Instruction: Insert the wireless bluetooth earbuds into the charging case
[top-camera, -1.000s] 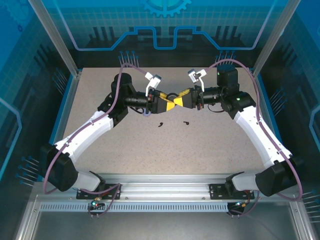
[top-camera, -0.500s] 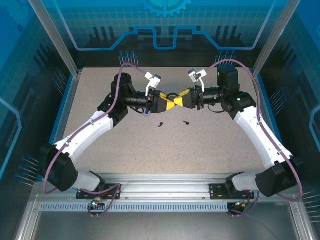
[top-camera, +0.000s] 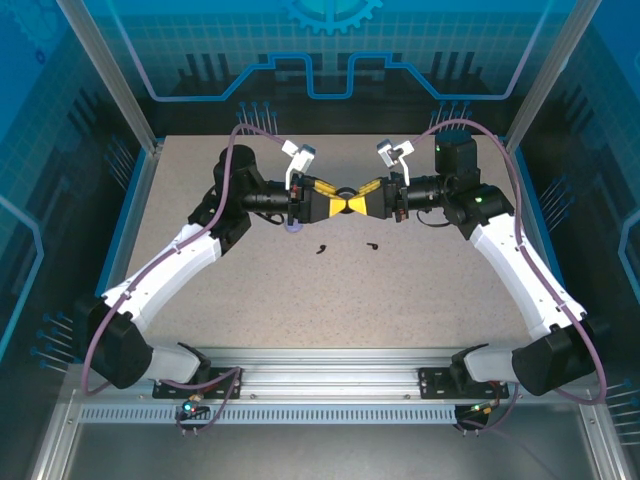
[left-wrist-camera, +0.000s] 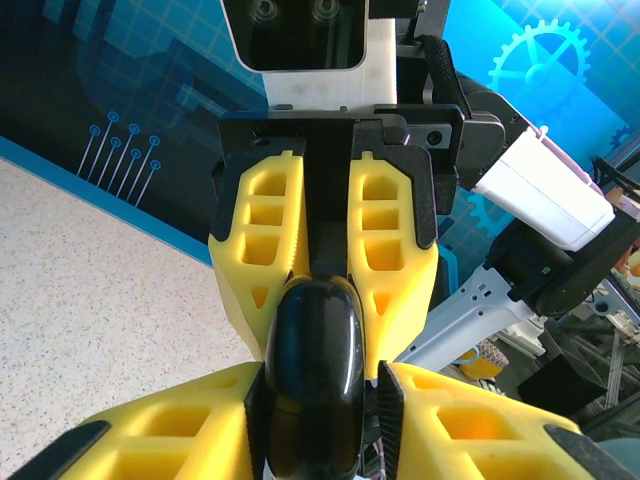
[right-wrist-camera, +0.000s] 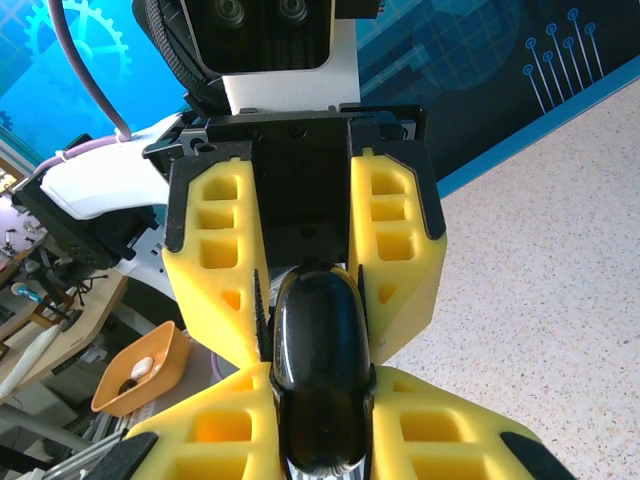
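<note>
The charging case (top-camera: 348, 191) is a glossy black rounded puck held in the air over the middle back of the table, pinched by my right gripper only. My left gripper (top-camera: 339, 205) is part open around its left end and my right gripper (top-camera: 358, 204) is shut on its right end, yellow fingertips meeting. In the left wrist view the case (left-wrist-camera: 318, 370) stands edge-on between my left gripper (left-wrist-camera: 322, 425). The right wrist view has the case (right-wrist-camera: 320, 380) in my right gripper (right-wrist-camera: 320, 430). Two tiny black earbuds (top-camera: 321, 249) (top-camera: 372, 243) lie on the table below, apart from each other.
The speckled table (top-camera: 300, 300) is ringed by blue walls and aluminium posts. A purple round thing lies on the table under the left wrist. An orange bowl (right-wrist-camera: 135, 372) sits outside the cell, beyond the left arm.
The left arm has swung its wrist toward the back, so both grippers now line up level, tip to tip. The case stays held in the right one. The earbuds have not moved.
</note>
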